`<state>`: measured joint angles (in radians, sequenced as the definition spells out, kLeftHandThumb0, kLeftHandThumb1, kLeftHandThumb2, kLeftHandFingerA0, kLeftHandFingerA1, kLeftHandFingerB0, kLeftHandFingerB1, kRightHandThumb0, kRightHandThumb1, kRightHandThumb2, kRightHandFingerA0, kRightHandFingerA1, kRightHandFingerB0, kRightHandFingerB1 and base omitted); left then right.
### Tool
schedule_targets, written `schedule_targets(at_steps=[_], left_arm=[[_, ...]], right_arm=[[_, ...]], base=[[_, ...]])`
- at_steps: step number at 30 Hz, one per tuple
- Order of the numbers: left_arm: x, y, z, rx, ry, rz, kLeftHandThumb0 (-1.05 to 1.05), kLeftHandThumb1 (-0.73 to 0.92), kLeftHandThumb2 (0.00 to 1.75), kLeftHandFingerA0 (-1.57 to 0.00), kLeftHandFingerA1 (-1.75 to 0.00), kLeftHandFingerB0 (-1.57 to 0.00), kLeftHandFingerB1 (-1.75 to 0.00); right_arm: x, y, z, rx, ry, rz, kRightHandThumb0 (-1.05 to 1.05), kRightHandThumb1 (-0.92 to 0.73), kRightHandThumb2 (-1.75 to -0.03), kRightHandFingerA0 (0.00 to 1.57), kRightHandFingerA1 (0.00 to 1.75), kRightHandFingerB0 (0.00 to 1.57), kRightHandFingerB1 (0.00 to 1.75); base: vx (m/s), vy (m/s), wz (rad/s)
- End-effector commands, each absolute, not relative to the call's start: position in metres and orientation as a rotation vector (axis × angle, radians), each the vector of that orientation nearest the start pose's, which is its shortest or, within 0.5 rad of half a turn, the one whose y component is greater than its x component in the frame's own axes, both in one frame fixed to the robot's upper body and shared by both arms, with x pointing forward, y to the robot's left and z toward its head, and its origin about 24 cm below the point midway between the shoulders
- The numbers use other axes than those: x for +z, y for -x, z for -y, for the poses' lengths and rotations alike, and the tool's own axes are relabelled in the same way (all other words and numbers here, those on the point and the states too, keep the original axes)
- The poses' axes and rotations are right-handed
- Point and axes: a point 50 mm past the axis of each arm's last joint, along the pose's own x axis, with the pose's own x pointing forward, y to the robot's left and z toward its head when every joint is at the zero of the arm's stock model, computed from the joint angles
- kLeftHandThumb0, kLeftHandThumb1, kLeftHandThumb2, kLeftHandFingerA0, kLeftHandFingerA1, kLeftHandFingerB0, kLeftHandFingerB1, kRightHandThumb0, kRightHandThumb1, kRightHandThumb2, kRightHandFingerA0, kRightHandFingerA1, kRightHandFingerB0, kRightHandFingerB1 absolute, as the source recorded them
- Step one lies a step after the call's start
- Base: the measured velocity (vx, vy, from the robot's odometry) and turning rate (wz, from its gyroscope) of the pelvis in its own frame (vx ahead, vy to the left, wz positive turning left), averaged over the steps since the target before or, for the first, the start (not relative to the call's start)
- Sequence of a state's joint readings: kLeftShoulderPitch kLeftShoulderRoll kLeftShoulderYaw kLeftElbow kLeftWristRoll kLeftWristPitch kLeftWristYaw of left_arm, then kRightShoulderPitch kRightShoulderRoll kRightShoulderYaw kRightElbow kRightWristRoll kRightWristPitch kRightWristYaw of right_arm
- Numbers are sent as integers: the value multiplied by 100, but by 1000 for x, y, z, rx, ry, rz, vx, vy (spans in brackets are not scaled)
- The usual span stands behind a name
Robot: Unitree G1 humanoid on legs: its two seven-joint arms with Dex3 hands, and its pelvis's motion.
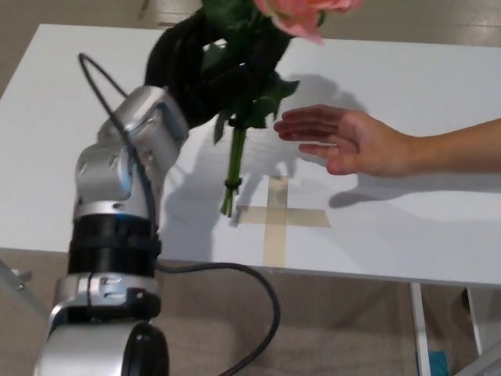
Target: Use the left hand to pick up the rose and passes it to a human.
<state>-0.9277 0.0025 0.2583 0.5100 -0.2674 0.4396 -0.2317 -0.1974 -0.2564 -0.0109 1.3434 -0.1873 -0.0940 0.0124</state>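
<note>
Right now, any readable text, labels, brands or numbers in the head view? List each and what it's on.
None readable.
Left hand and arm: no label or marking visible.
Rose: no tag.
Table: blank; its only mark is a tape cross, a sign, not text.
Person's hand: nothing written.

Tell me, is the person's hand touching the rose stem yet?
Not yet. In the head view the person's hand has fingertips right at the leaves of the rose that the left robot hand holds; a clear gap to the stem shows.
</note>
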Motion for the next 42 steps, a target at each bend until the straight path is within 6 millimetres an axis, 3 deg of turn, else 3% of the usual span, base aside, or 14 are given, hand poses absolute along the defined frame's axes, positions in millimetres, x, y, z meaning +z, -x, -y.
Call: schedule_targets(at_steps=[1, 8, 11, 12, 23, 32, 35, 42], left_arm=[[192, -398, -79, -454, 331, -1, -12, 79, 70, -106, -147, -86, -96], [188, -400, -52, -530, 281, -28, -13, 79, 71, -101, -145, -85, -97], [188, -401, -52, -531, 280, -26, -13, 79, 71, -101, -145, -85, -97], [175, -396, -38, -563, 269, -57, -13, 78, 72, -98, -143, -85, -97], [164, -389, -10, -605, 311, -117, -12, 81, 73, -90, -144, -84, -95], [168, -389, -1, -640, 335, -99, -12, 81, 73, -90, -143, -83, -99], [155, -380, 8, -673, 368, -127, -10, 81, 75, -89, -142, -83, -96], [146, -377, 6, -689, 359, -132, -11, 81, 74, -87, -141, -82, -95]], right_arm=[[-142, -154, 242, -2, 373, -1076, -47, -65, -60, 72, 47, 62, 44], [-143, -153, 241, 5, 374, -1079, -47, -65, -60, 71, 47, 61, 44], [-143, -153, 240, 5, 374, -1079, -47, -65, -60, 71, 47, 61, 44], [-145, -149, 237, 19, 379, -1088, -47, -65, -60, 70, 46, 60, 43], [-144, -154, 233, 29, 385, -1071, -47, -65, -60, 71, 47, 60, 43], [-141, -164, 230, 34, 387, -1050, -47, -65, -60, 72, 47, 61, 44], [-145, -154, 228, 48, 392, -1075, -47, -65, -60, 72, 47, 61, 44], [-144, -155, 230, 59, 418, -1065, -47, -66, -60, 71, 47, 60, 43]], base=[[0, 0, 0], [0, 0, 0], [0, 0, 0], [0, 0, 0], [0, 0, 0], [0, 0, 0], [0, 0, 0], [0, 0, 0]])
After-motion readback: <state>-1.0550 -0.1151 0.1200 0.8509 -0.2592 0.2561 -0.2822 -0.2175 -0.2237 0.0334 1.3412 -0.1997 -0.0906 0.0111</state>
